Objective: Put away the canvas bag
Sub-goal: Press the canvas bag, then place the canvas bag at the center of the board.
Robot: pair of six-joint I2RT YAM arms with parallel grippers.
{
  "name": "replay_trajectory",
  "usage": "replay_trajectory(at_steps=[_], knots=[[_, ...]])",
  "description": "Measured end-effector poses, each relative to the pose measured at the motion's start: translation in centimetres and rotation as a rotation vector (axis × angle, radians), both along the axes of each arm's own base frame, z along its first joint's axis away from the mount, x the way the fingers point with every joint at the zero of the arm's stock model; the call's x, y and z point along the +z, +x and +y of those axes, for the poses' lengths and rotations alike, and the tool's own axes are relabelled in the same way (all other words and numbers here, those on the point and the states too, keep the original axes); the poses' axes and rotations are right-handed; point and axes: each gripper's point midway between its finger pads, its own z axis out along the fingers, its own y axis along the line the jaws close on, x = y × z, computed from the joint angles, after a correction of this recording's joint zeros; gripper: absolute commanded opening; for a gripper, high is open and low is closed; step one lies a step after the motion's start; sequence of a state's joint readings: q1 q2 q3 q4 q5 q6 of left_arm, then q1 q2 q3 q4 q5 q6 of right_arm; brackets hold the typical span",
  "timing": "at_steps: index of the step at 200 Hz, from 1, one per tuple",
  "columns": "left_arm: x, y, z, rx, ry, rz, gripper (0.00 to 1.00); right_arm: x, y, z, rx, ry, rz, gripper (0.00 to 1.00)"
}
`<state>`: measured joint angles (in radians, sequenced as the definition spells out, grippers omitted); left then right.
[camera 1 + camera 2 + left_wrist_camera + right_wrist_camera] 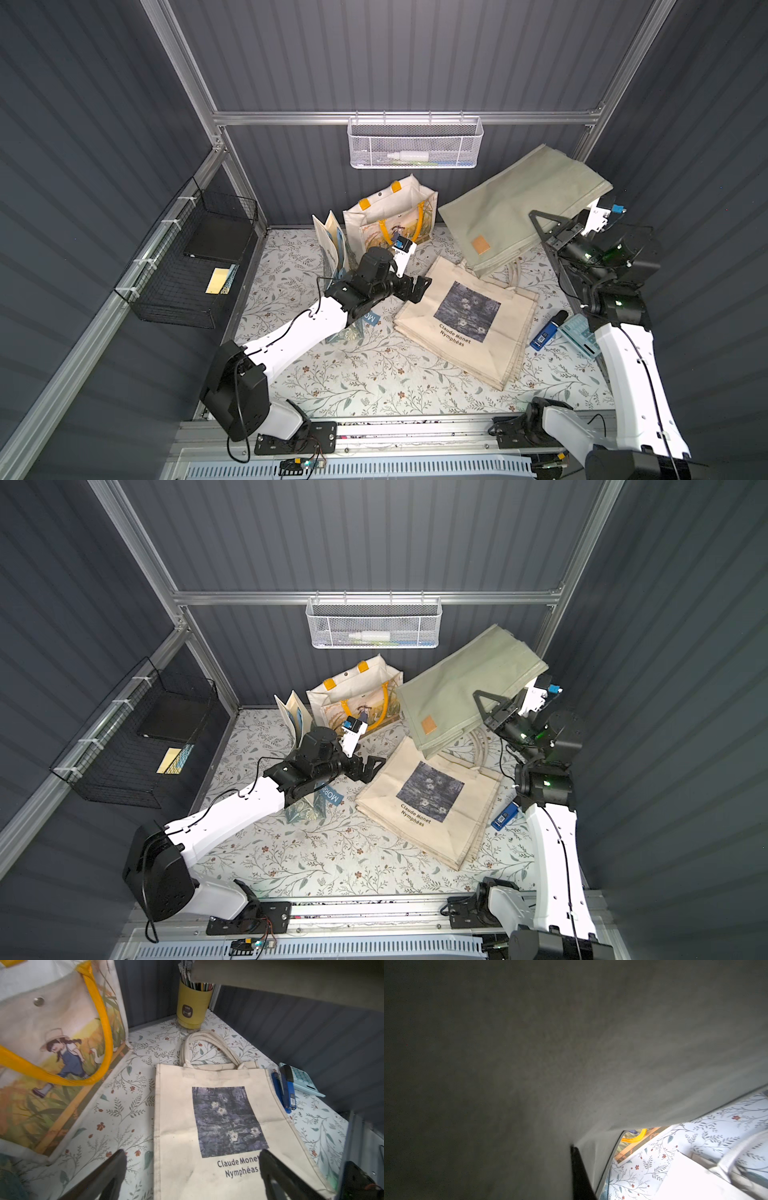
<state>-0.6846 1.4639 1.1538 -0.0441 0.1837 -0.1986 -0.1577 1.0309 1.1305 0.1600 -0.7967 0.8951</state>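
Observation:
A folded grey-green canvas bag (519, 208) (465, 679) with a tan patch hangs tilted above the back right of the mat. My right gripper (544, 226) (484, 704) is shut on its right edge. The bag's cloth (529, 1043) fills most of the right wrist view, and its underside (291, 974) shows in the left wrist view. My left gripper (419, 286) (374, 766) (192, 1153) is open and holds nothing. It hovers over the left edge of a flat cream Monet tote (465, 328) (207, 1126).
A yellow-handled picture tote (390, 216) (52, 1043) stands open at the back, another open tote beside it. White mesh basket (415, 141) hangs on the back wall, black wire basket (195, 266) on the left. Blue stapler (546, 332), calculator (582, 332), and pencil cup (193, 1005) are at right.

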Motion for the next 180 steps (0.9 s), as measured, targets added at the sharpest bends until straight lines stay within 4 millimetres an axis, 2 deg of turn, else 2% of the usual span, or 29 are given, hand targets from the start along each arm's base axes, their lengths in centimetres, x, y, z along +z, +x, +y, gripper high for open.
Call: replay_trajectory(at_steps=[17,33,48,73,100,118,148,162,180], knots=[[1.4,0.5,-0.2,0.002,-0.110,0.017,0.99,0.4,-0.2,0.0,0.014,0.011,-0.009,0.00],[2.5,1.6,0.4,0.028,-0.272,0.066,1.00,0.9,-0.5,0.0,0.024,0.015,-0.027,0.00],[2.6,2.8,1.5,0.067,-0.432,0.145,0.99,1.5,-0.8,0.2,0.037,0.021,-0.049,0.00],[2.1,6.0,1.8,0.120,-0.694,0.295,0.99,2.6,-1.5,0.6,0.064,0.026,-0.091,0.00],[1.2,7.9,0.4,0.126,-0.897,0.455,0.99,3.1,-2.3,0.9,0.088,0.026,-0.129,0.00],[2.5,8.5,-0.9,0.099,-1.001,0.498,0.99,2.8,-2.8,1.1,0.105,0.037,-0.141,0.00],[5.5,8.3,-2.4,0.032,-1.171,0.506,0.99,2.2,-2.8,1.1,0.121,0.074,-0.139,0.00],[6.1,8.3,-3.3,0.000,-1.219,0.520,0.99,1.9,-2.8,1.1,0.127,0.093,-0.131,0.00],[5.7,8.2,-4.0,-0.007,-1.211,0.534,0.99,1.9,-2.8,1.1,0.134,0.108,-0.129,0.00]])
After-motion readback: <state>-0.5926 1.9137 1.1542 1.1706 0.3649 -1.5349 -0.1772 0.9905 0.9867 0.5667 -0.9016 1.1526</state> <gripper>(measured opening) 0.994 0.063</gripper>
